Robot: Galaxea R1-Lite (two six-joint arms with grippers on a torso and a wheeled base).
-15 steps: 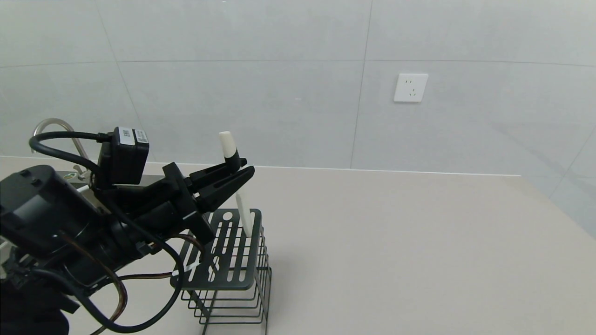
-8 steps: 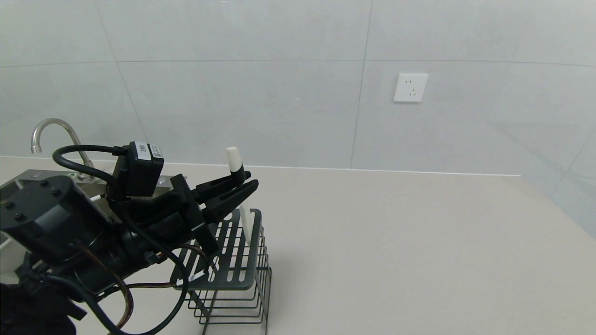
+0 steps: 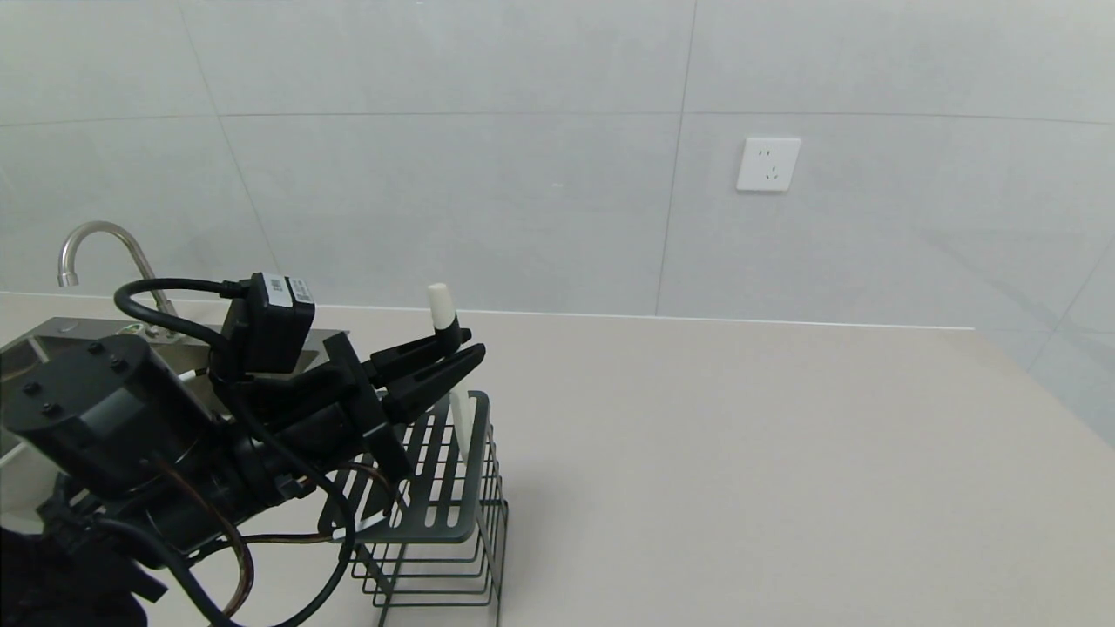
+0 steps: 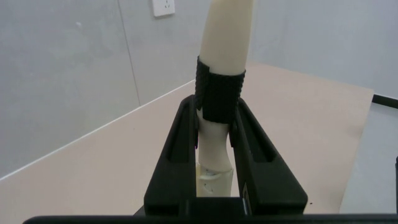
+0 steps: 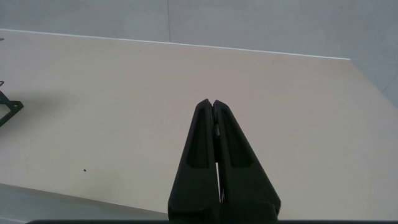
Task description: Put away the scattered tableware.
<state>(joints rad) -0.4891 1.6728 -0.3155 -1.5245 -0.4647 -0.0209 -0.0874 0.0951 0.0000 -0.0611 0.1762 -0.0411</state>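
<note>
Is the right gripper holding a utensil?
No, the right gripper is shut tight with nothing in it.

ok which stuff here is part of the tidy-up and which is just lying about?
Job: white utensil, clamped in left gripper; black wire rack beneath it.
Lying about: faucet, sink, wall socket, counter; right gripper, jaws shut, empty.
</note>
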